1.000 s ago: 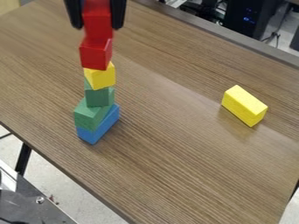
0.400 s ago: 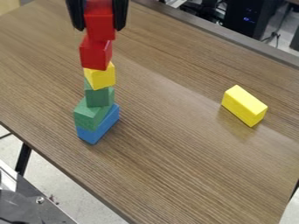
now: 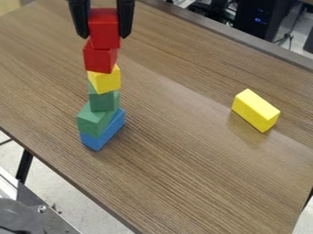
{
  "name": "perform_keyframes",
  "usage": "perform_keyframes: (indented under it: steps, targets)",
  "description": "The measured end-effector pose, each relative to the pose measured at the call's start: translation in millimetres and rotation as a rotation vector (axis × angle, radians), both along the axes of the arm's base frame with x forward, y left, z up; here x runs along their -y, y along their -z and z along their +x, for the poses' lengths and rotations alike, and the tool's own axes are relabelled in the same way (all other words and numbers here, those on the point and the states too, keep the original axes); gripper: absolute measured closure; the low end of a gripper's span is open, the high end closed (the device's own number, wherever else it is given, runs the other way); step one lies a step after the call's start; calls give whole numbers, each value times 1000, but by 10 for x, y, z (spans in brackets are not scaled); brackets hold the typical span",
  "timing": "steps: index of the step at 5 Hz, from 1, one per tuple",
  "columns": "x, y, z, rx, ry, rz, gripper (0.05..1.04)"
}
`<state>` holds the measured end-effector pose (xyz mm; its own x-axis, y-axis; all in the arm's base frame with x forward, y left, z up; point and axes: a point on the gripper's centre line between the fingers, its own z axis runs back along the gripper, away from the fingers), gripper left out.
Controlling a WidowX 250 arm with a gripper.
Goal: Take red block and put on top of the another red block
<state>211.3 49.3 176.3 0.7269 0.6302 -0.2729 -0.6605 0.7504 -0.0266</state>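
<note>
The gripper (image 3: 104,35) is at the top left of the camera view, its black fingers pressed against both sides of a red block (image 3: 105,28). That block hangs upright over the stack, its lower end at the top of the other red block (image 3: 99,60); whether they touch I cannot tell. Beneath the lower red block are a yellow block (image 3: 105,82), a small green block (image 3: 104,101), a larger green block (image 3: 93,121) and a blue block (image 3: 103,138) at the bottom.
Another yellow block (image 3: 255,111) lies on the wooden table (image 3: 183,160) at the right. The table's near edge runs diagonally past the stack's lower left. Dark equipment (image 3: 260,20) stands behind the far edge.
The gripper and its red block have come down a little, closer to the lower red block. The stack beneath has kept its place. A dark rounded part is still at the bottom left.
</note>
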Motion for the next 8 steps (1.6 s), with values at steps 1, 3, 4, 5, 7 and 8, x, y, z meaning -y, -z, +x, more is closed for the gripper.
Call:
perform_keyframes:
  steps: [1,3,4,5,7,8]
  targets:
    - [-29,10,0,-3,-11,-4,497]
    - [-60,-13,19,-10,-6,12,443]
    - [-46,-37,44,-2,17,27,151]
    - [-14,-55,53,7,32,22,80]
    - [166,-496,93,134,117,111,84]
    - [306,-798,111,172,163,198,84]
